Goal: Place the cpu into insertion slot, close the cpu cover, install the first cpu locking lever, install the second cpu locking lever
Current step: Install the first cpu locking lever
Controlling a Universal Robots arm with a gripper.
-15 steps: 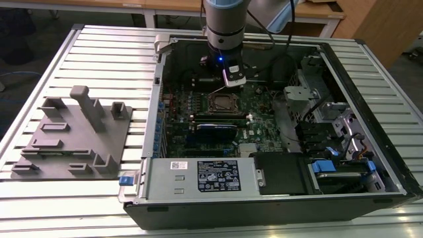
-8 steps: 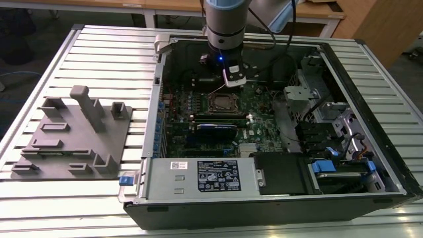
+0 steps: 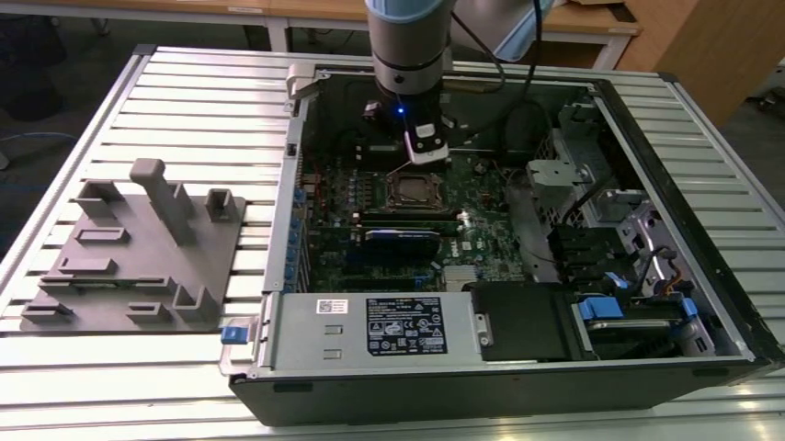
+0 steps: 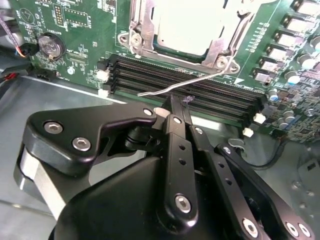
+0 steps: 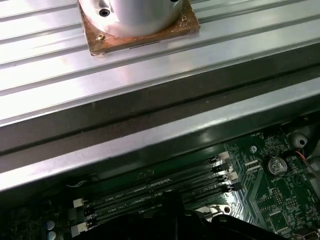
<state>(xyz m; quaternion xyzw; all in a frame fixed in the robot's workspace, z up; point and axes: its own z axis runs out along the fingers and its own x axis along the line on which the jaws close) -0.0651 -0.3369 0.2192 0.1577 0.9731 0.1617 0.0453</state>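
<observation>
In the computer case [image 3: 668,184], the cpu cover [image 4: 222,47] lies closed over the cpu [image 4: 190,22] just ahead of the gripper [image 4: 172,101]. Its fingers are together, tips at the unlatched locking lever [image 4: 204,79]; pressing squarely should stop the thin rod slipping.

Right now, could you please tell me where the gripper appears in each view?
Exterior view: the gripper hangs inside the case, close to the cpu.
Second wrist view: the gripper ends by the locking lever, over the memory slots.
First wrist view: the gripper is the dark tip by the memory slots.
Shared landmark: the green circuit board.
</observation>
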